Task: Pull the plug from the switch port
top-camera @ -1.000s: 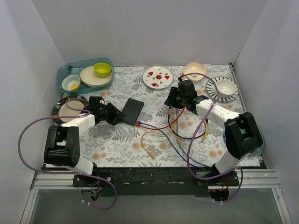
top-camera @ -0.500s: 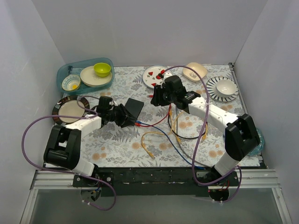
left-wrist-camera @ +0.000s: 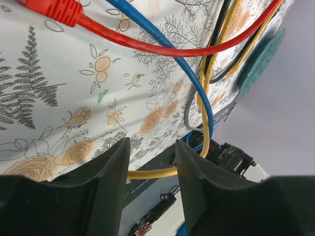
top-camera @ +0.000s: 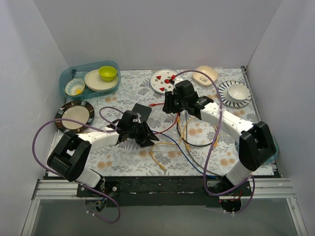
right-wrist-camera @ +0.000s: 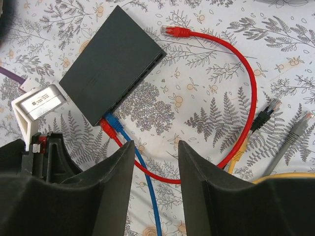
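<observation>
The switch is a flat dark box on the floral cloth; it also shows in the right wrist view. A red plug and a blue plug sit side by side in its ports at the near corner. My left gripper is open and empty just near-right of that corner, over the cables. In the left wrist view the red plug lies ahead of the fingers. My right gripper hovers right of the switch, open and empty.
A loose red plug, black plug, grey plug and yellow plug lie right of the switch. Yellow cable loops lie near. A blue tub, a dark-rimmed plate and other dishes ring the back.
My left gripper has moved right and nearer, from the switch's left side to its near corner. My right gripper has moved left toward the switch.
</observation>
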Robot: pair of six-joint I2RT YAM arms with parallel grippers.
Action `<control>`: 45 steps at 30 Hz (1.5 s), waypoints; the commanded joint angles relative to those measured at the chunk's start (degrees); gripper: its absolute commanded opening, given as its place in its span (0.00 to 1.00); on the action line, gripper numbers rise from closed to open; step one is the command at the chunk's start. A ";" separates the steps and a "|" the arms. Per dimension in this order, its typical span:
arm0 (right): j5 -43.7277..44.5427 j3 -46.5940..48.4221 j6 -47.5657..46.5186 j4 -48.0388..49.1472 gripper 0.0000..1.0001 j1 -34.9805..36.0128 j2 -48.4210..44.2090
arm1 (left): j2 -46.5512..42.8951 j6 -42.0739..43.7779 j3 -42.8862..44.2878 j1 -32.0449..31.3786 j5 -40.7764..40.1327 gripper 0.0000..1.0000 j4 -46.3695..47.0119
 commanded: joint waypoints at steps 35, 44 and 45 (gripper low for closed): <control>-14.64 7.40 5.22 2.95 0.33 0.21 16.60 | -8.83 3.65 11.94 12.00 -26.80 0.39 -24.84; -27.30 3.62 10.05 12.44 0.41 0.21 20.30 | 0.49 4.43 13.25 17.55 -20.65 0.38 -13.33; -27.74 3.54 10.14 13.05 0.41 0.21 20.82 | 1.63 4.61 14.30 17.81 -20.30 0.38 -12.80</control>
